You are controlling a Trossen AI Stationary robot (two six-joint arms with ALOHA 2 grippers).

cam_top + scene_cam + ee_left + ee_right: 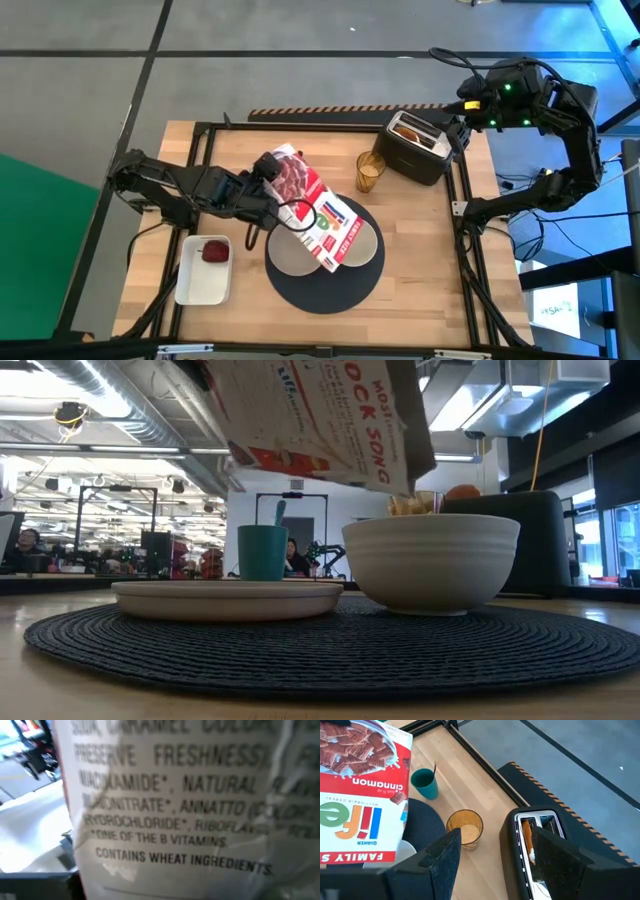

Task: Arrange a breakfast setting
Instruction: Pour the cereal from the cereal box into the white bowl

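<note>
The wooden surface [420, 270] carries a large dark grey round mat [300, 290] near its front edge, in the middle. Above the mat hangs a cereal box [315, 210], tilted, its long axis running from the rear left down toward the front right. The right wrist view reads "life", "cinnamon", "QUAKER" and "FAMILY" on its red face; the left wrist view, pressed close to a side panel, reads "CONTAINS WHEAT INGREDIENTS" and "ONE OF THE B VITAMINS". The left pincer [262, 190] grips the box at its rear end.

A black toaster [420, 145] sits at the rear right, and the right pincer [470, 108] hovers over it, holding nothing, fingers parted. The high and right wrist views show a toasted round [529, 845] down in a slot.

A white rectangular tray [195, 285] near the front left corner holds a red fruit [215, 251]. On the mat, the low view shows a beige plate [228, 598] beside a white bowl [430, 560], which the box partly hides from above. An amber glass [370, 172] stands just left of the toaster; a small green cup [425, 782] shows behind the plate
</note>
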